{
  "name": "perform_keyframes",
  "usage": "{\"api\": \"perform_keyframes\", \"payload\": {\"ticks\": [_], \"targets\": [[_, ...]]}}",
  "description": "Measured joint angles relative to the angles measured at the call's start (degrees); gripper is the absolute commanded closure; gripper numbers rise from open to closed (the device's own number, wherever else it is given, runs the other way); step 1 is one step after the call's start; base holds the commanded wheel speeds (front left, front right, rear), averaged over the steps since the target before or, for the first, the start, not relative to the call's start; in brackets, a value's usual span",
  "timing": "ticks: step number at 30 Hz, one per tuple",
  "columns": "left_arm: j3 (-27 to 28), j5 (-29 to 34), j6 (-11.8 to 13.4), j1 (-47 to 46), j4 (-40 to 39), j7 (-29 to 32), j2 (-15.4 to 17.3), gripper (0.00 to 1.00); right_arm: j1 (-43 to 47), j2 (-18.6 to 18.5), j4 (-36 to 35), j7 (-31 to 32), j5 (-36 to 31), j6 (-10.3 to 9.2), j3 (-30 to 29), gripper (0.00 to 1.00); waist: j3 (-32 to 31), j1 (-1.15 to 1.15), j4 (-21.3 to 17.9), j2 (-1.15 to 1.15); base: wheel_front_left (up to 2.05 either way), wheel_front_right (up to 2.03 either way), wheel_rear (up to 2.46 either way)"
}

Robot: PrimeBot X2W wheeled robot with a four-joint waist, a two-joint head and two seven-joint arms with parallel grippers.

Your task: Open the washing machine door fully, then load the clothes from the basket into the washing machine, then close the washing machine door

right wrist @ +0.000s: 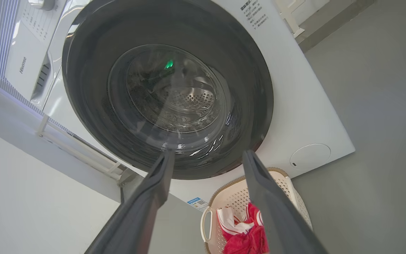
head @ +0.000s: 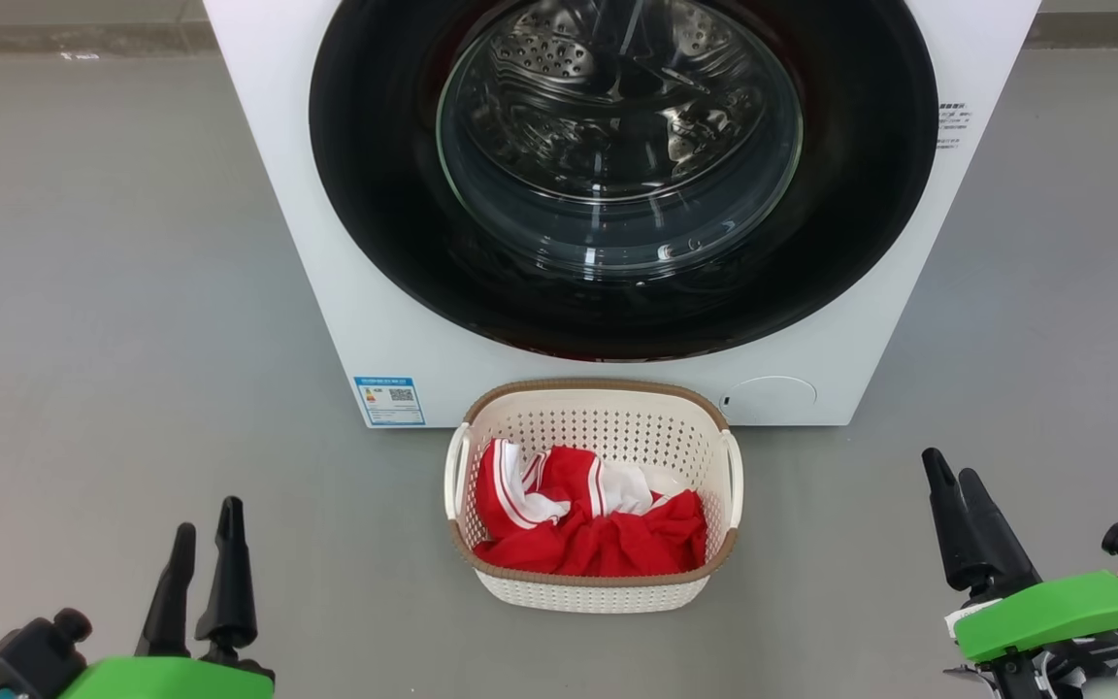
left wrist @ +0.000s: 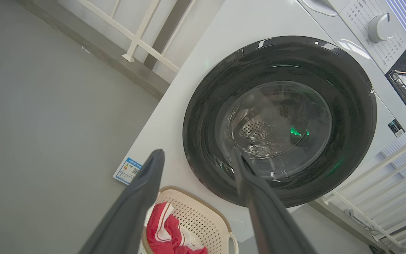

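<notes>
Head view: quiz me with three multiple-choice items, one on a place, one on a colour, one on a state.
1. Where does the basket stand?
A. On the floor before the washer
B. On top of it
C. Inside the drum

2. The clothes are mostly:
A. blue
B. black
C. red

3. The washer door is:
A. wide open
B. shut
C. taken off

Answers: A, it sits on the floor below the door; C, red fabric with white stripes; B, its black ring lies flat against the front.

A smooth grey floor (head: 103, 252) (matt, evenly lit) ran back to a low concrete kerb (left wrist: 118, 60) beneath a white railing (left wrist: 136, 39).
</notes>
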Motion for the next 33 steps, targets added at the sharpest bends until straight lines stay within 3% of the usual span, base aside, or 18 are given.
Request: {"api": "perform_keyframes", "payload": {"ticks": [14,33], "targets": [[-0.12,10.51,0.31,-0.03,1.00,-2.12,0.01,0.00,-1.16,-0.18,2.58,-2.03,-13.32,0.00,-0.25,0.00,-0.25,0.00,0.34,0.00,0.00,0.00,0.00],[-0.13,21.81,0.43,-0.21,0.11,-5.57,0.13,0.00,-2.47,-1.98,2.59,-5.49,-26.18,0.01,1.11,0.00,-0.56,0.00,0.52,0.00,0.00,0.00,0.00]]}}
